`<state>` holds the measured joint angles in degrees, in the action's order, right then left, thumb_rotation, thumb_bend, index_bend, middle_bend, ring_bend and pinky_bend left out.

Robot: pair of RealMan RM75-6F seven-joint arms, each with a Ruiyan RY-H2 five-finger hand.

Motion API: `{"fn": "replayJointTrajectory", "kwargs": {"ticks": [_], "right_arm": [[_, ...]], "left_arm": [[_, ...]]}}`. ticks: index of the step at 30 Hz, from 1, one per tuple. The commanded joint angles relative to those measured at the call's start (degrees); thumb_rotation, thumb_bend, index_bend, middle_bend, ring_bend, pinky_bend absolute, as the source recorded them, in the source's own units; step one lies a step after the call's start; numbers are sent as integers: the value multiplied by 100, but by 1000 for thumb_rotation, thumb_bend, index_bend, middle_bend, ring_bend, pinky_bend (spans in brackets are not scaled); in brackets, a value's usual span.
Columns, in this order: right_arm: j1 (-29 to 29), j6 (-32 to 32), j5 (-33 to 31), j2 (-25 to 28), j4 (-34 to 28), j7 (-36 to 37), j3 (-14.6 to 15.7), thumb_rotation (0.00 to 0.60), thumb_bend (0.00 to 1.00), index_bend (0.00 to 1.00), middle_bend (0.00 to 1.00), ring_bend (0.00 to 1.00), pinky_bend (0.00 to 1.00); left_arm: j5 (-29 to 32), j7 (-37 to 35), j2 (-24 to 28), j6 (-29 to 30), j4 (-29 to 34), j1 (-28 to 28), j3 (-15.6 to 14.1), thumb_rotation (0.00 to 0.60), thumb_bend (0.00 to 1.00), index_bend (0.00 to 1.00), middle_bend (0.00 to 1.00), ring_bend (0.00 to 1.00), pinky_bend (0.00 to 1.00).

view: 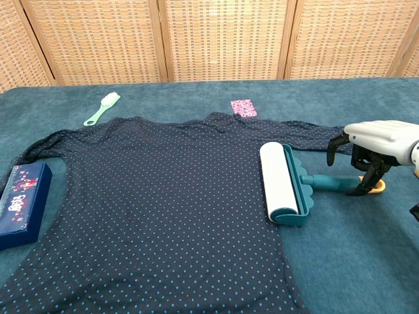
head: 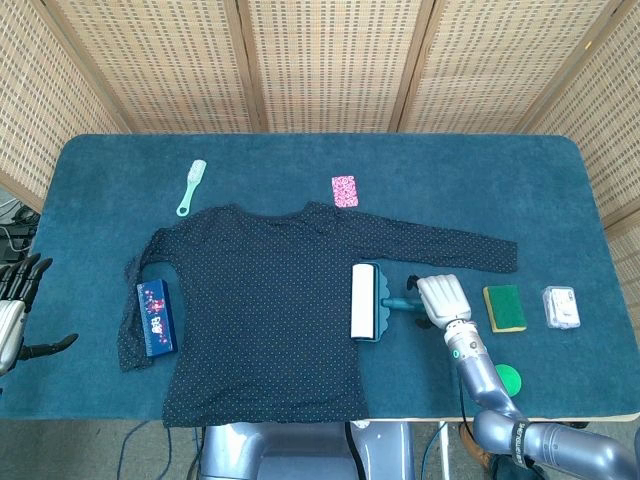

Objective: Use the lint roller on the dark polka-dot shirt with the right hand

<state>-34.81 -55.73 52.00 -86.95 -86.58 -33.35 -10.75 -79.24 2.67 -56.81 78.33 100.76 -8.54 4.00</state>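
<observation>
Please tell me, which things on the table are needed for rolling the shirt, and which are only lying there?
Needed: lint roller, polka-dot shirt, right hand.

Only lying there: brush, pink card, blue box, sponge, green disc, small clear box.

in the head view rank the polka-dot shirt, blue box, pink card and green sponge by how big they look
1. polka-dot shirt
2. blue box
3. green sponge
4. pink card
The sponge looks clearly bigger than the card, so their order is sure.
</observation>
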Motion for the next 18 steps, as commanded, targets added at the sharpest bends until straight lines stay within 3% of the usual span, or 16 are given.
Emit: {"fn": "replayJointTrajectory", "kwargs": {"ticks": [1, 18], "right_arm": [[-36, -27, -21, -57, 73, -12, 21, 600, 385, 424, 1000, 1000, 1000], [-221, -87, -114, -510, 503, -203, 233, 600, 445, 449, 1000, 1000, 1000]], "left_arm": [[3, 1, 1, -3, 3, -3, -1, 600, 0, 0, 0, 0, 0], [38, 20, -1, -7, 2, -13, -1, 600, 0, 0, 0, 0, 0]]}}
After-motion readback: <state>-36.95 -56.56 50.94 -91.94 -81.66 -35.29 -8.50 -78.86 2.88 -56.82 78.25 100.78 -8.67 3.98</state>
